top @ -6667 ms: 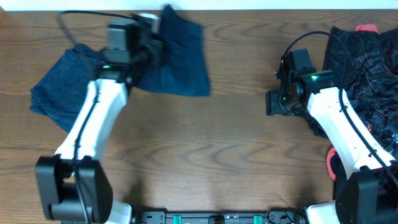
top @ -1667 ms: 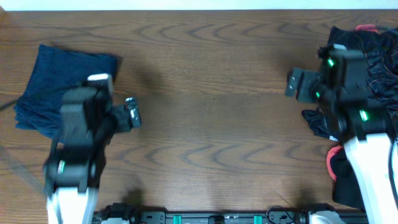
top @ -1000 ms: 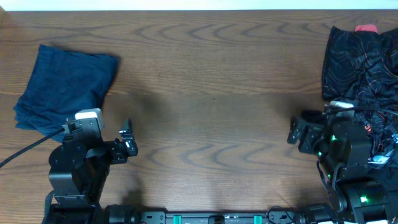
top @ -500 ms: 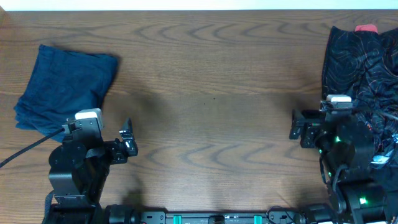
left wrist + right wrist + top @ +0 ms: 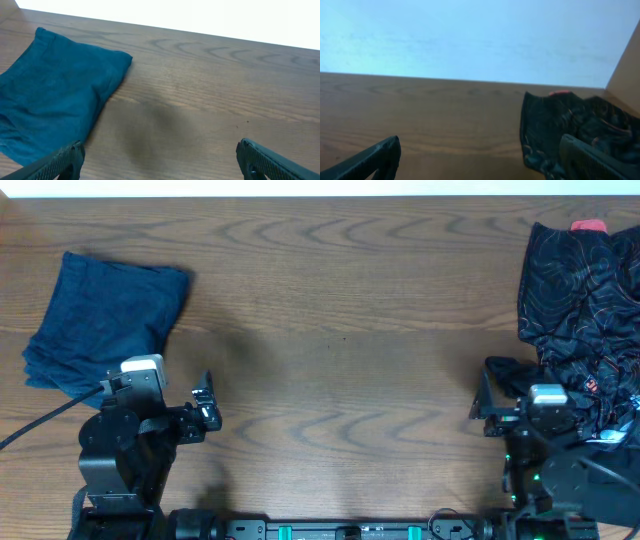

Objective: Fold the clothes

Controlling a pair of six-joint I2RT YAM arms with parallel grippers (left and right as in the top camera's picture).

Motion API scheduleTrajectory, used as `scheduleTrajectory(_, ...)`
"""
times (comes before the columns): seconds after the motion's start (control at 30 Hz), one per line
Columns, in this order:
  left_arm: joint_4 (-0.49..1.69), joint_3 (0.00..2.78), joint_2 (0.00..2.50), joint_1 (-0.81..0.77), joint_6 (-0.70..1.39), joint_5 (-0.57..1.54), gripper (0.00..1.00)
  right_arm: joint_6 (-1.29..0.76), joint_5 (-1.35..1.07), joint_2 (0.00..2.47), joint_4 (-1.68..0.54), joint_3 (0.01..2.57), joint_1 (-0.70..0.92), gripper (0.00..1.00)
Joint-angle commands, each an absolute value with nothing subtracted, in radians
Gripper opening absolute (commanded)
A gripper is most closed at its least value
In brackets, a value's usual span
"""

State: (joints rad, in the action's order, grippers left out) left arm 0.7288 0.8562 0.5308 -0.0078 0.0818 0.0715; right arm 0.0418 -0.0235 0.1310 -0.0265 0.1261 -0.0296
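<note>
A blue garment (image 5: 105, 320) lies folded at the far left of the table; in the left wrist view the blue garment (image 5: 50, 95) fills the left side. A crumpled pile of black patterned clothes (image 5: 580, 300) lies at the right edge, and the right wrist view shows this black pile (image 5: 560, 125) ahead on the right. My left gripper (image 5: 205, 408) hovers near the front edge, just right of the blue garment, open and empty (image 5: 160, 150). My right gripper (image 5: 485, 405) sits beside the black pile's near left corner, also open and empty (image 5: 480, 147).
A small red item (image 5: 588, 225) pokes out at the back of the black pile. The wooden table (image 5: 340, 330) stretches bare between the two garments. A black cable (image 5: 40, 425) trails from the left arm near the front left.
The right arm has risen and shifted right, toward the black pile. The left arm has drawn back toward the table's front edge, and the blue garment lies folded where it left it.
</note>
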Motion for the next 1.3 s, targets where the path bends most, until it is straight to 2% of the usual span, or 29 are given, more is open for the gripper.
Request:
scheduleTrajectory(0.0, 0.726, 0.853, 0.528, -0.006, 0.091, 0.060, 0.98, 0.061, -0.042, 0.053, 0.035, 0.033, -0.039, 0.99)
scheduleTrajectory(0.3, 0.726, 0.853, 0.528, -0.006, 0.091, 0.060, 0.98, 0.056, -0.015, 0.006, -0.081, 0.006, -0.038, 0.99)
scheduleTrajectory(1.27, 0.726, 0.853, 0.528, -0.006, 0.091, 0.060, 0.98, 0.038, -0.015, 0.016, -0.073, 0.006, -0.035, 0.99)
